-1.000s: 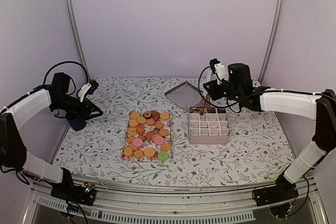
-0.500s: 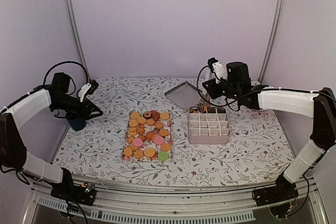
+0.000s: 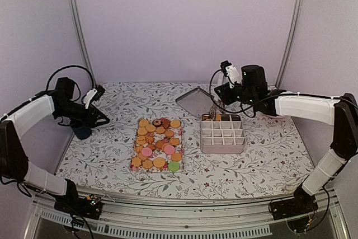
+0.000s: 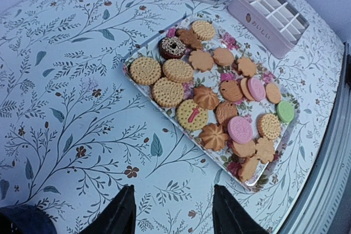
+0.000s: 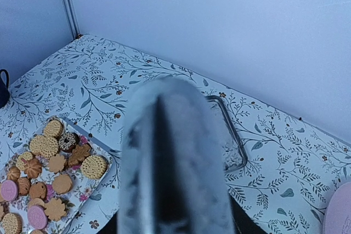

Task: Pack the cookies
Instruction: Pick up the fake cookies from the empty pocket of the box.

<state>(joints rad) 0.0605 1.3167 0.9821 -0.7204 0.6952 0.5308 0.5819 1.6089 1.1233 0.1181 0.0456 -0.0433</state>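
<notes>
A leaf-printed white table [image 3: 268,160] carries a floral rectangular tray [image 4: 227,40] at centre. A pale divided plastic box [image 3: 222,148] sits at 3 o'clock, a grey metal lid [image 3: 196,102] at 1 and a dark cup [image 3: 82,132] at 9.

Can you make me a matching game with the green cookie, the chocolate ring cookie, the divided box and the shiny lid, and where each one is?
1. green cookie
2. chocolate ring cookie
3. divided box
4. shiny lid

a. far end of the tray
b. right of the tray
c. tray's near right corner
d. farthest back of the four

Pairs: 1-c, 2-a, 3-b, 4-d
</notes>
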